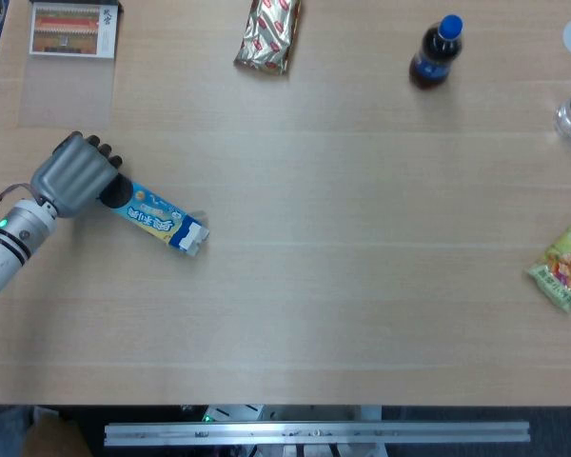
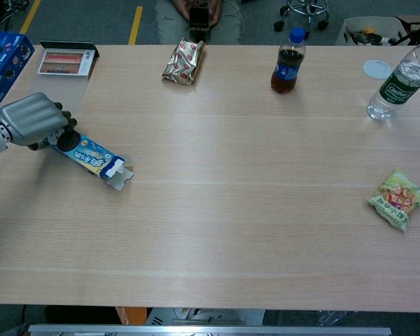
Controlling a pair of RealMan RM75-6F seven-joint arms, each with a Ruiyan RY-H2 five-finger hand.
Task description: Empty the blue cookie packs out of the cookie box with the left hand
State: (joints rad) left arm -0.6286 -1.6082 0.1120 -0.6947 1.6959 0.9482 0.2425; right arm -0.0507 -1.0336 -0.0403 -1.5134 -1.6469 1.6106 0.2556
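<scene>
1. One pale wooden counter [image 1: 343,286] is seen carrying everything.
2. One left hand [image 1: 73,174] is seen at the counter's left side, its fingers [image 1: 108,160] curled over the closed end of the cookie box; the right hand is shown in neither view.
3. One cookie box [image 1: 157,215], blue and yellow, lies flat just right of that hand, its open flaps pointing away from it. No blue cookie packs can be made out outside it.
4. Two bottles stand at the far right: one dark cola bottle [image 1: 435,51] and one clear water bottle [image 2: 397,80].
5. One foil snack bag [image 1: 269,35] lies at the far edge.
6. One green snack packet [image 1: 561,268] lies near the right edge.
</scene>
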